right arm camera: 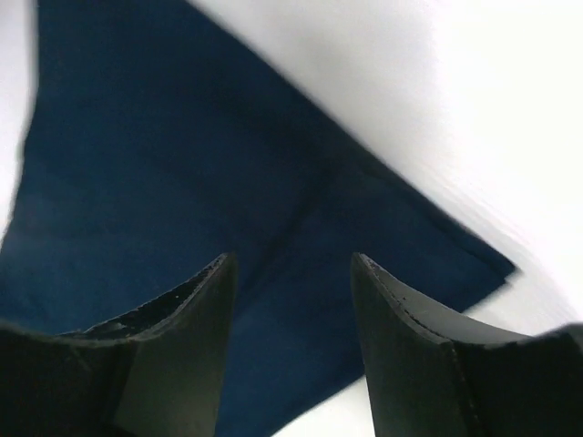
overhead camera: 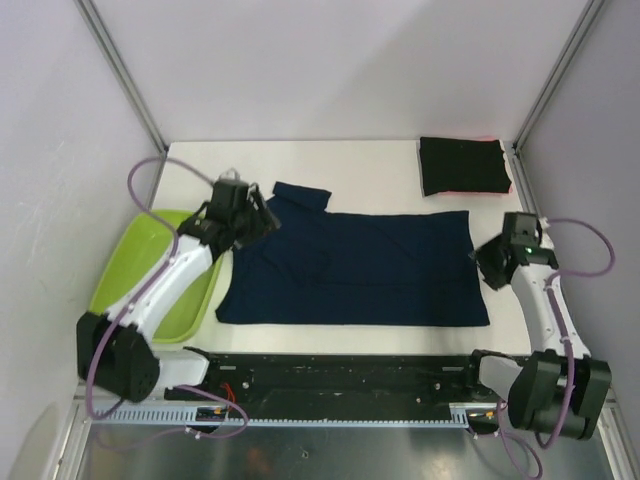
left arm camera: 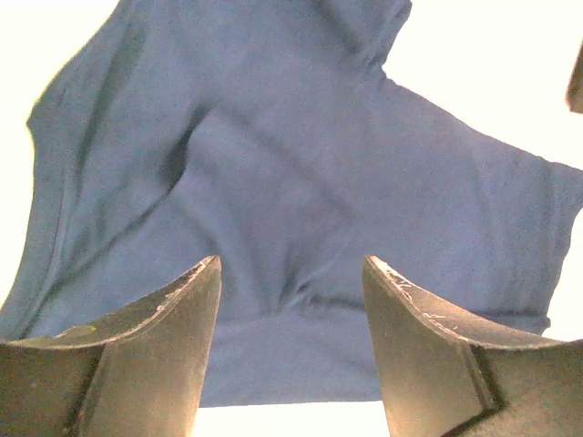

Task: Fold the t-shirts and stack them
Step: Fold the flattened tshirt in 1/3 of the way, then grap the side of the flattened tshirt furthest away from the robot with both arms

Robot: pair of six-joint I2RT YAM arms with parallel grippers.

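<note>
A dark navy t-shirt lies spread on the white table, folded lengthwise, one sleeve sticking out at its far left. A folded black t-shirt rests at the back right with a red-pink edge under it. My left gripper hovers over the navy shirt's left end, jaws open and empty; the navy cloth fills the left wrist view. My right gripper hangs at the shirt's right edge, open, nothing between its fingers; the right wrist view looks down on the shirt's corner.
A lime-green plastic tub stands at the left, partly under the left arm. Grey walls and metal posts enclose the table. A black rail runs along the near edge between the arm bases.
</note>
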